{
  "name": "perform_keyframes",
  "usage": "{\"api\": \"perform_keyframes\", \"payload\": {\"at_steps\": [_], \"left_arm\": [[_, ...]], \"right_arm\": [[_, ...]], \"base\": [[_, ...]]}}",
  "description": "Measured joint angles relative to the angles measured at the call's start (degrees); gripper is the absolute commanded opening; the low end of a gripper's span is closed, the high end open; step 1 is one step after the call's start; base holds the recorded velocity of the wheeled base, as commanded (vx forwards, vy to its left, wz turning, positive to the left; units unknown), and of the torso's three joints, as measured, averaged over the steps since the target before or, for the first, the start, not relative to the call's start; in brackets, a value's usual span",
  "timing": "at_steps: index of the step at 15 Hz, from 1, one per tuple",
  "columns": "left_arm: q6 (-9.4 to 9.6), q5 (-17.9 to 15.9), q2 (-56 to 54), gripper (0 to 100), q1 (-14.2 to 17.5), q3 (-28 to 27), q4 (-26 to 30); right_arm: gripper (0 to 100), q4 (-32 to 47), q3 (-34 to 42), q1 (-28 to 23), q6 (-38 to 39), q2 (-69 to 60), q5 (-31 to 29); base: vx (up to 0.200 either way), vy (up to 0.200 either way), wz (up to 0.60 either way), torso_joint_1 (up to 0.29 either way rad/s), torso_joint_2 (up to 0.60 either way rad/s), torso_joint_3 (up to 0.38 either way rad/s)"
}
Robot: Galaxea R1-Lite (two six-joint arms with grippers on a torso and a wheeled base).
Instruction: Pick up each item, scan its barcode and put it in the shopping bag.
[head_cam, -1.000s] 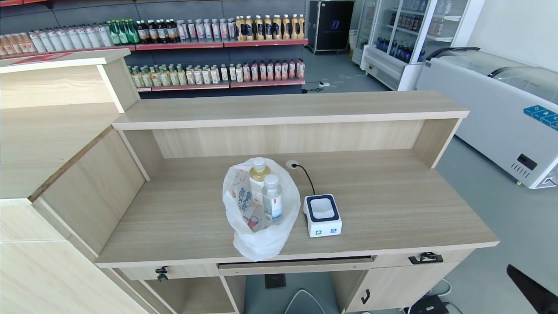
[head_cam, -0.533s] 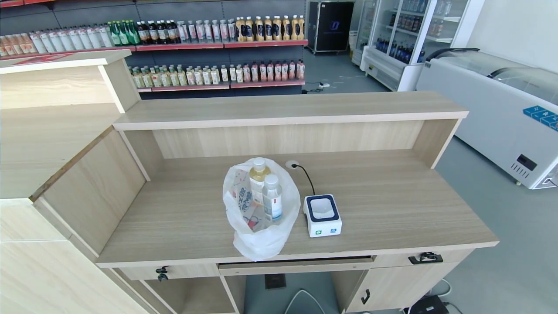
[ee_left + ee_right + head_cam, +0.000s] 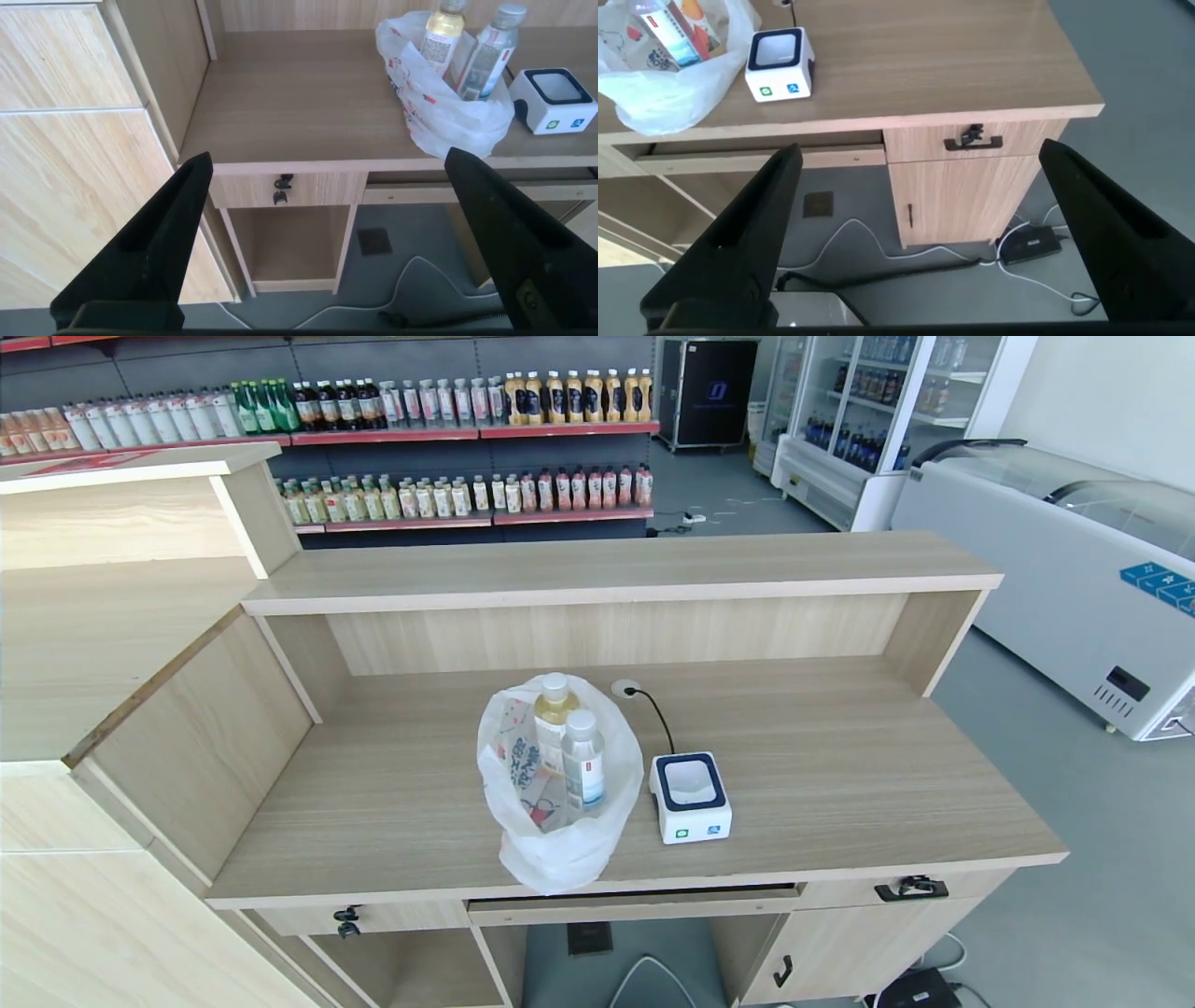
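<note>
1. Find shopping bag [image 3: 560, 845] standing open on desk [image 3: 840, 775], amber bottle [image 3: 555, 711], clear bottle [image 3: 583, 770] and printed pack [image 3: 518, 756] inside.
2. Find scanner [image 3: 691, 795] just beside bag, on its right.
3. See left gripper [image 3: 327, 163] spread wide, empty, above desk height.
4. See right gripper [image 3: 917, 149] equally wide, empty.

Btm of yellow bottle [image 3: 555, 707] & clear bottle [image 3: 583, 767] hidden in shopping bag [image 3: 558, 866].

You have one bag [image 3: 560, 861] on one counter [image 3: 840, 775]. In it you count one yellow bottle [image 3: 555, 711], one clear bottle [image 3: 583, 761] and one carton [image 3: 519, 756]. One scanner [image 3: 690, 797], one cable [image 3: 659, 715].
</note>
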Motion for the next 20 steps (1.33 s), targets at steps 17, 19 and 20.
{"api": "perform_keyframes", "payload": {"at_steps": [17,19,20], "left_arm": [[-0.02,0.0,0.0,100,0.0,0.0,0.0],[-0.02,0.0,0.0,100,0.0,0.0,0.0],[-0.02,0.0,0.0,100,0.0,0.0,0.0]], "right_arm": [[100,0.59,0.0,-2.43,0.67,-1.52,1.23],[100,0.59,0.0,-2.45,0.67,-1.52,1.23],[100,0.59,0.0,-2.45,0.67,-1.52,1.23]], "base": [[0.0,0.0,0.0,0.0,0.0,0.0],[0.0,0.0,0.0,0.0,0.0,0.0],[0.0,0.0,0.0,0.0,0.0,0.0]]}}
